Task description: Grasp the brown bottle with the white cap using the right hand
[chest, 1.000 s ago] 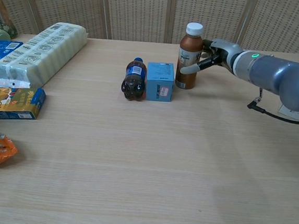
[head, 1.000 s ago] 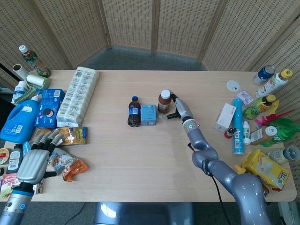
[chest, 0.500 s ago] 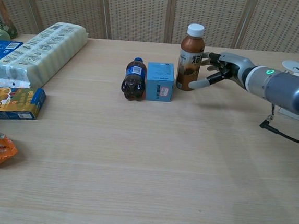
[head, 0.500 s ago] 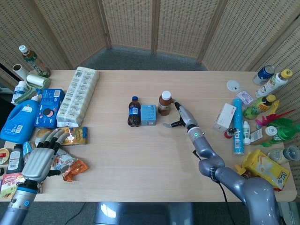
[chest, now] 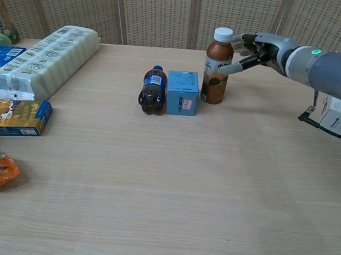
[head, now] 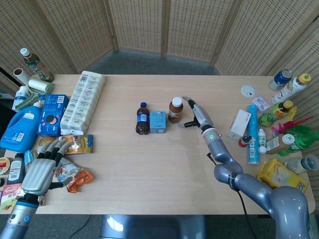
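One upright brown plastic bottle with a white cap [head: 174, 109] [chest: 216, 66] stands just beyond the fingertips [chest: 232, 68] of the right hand [head: 195, 113] [chest: 262, 49], whose fingers are spread and hold nothing. Past the bottle sit a small blue carton [head: 158, 122] [chest: 182, 93] and a dark cola bottle [head: 142, 118] [chest: 154, 90]. Far off, the left hand [head: 41, 168] hangs with fingers apart, empty.

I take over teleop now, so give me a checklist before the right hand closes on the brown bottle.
1. Brown bottle upright on the table: ok.
2. White cap on: ok.
3. Right hand open, holding nothing: ok.
4. Fingers around the bottle: not ok, the hand sits beside it, high, near the cap.
5. Blue box clear of the hand's side: ok, it stands on the bottle's far side.
6. Left hand out of the way: ok.
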`<state>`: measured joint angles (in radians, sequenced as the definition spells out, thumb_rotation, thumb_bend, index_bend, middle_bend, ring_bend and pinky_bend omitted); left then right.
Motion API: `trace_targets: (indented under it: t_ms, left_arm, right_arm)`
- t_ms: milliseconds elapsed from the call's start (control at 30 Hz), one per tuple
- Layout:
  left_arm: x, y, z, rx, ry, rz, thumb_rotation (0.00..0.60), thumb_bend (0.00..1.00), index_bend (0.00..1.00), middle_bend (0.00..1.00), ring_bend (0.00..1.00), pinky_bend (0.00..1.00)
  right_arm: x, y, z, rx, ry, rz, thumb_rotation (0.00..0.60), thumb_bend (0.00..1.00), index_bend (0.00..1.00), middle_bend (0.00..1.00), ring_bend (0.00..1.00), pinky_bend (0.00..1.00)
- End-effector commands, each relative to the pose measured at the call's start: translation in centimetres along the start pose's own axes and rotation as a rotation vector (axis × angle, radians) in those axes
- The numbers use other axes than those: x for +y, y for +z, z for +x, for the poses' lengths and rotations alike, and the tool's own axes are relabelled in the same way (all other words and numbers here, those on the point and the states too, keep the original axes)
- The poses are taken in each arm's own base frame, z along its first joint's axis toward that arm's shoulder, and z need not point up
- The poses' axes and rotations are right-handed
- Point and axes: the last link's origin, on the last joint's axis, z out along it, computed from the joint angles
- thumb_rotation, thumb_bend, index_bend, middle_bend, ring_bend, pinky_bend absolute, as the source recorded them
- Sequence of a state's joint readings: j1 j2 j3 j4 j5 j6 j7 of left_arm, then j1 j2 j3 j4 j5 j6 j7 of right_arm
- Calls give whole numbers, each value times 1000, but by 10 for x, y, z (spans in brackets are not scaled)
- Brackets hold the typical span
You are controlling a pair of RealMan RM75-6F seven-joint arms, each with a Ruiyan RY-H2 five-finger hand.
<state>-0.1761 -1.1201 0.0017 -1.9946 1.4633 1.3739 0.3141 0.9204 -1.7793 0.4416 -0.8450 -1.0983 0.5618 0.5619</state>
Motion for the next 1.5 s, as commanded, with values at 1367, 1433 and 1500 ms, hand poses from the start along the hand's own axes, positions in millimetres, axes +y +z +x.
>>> trace_targets:
  t_ms: [1367,1433,1500]
  left_arm:
    - [3,7,-6,-19,-6,-37,600,219,76,0,0,0]
    - [3,5,-5,-16,-6,-33,600,218,75,0,0,0]
    - [1,3,-4,-12,-5,-22,600,216,74,0,0,0]
  right_arm:
    - [23,-35,8,19,48,-41,600,61,0,185,0,0]
    - [19,-29,9,12,43,-46,600,60,0,77,0,0]
    - [14,-21,8,0,42,-47,600,59,0,16,0,0]
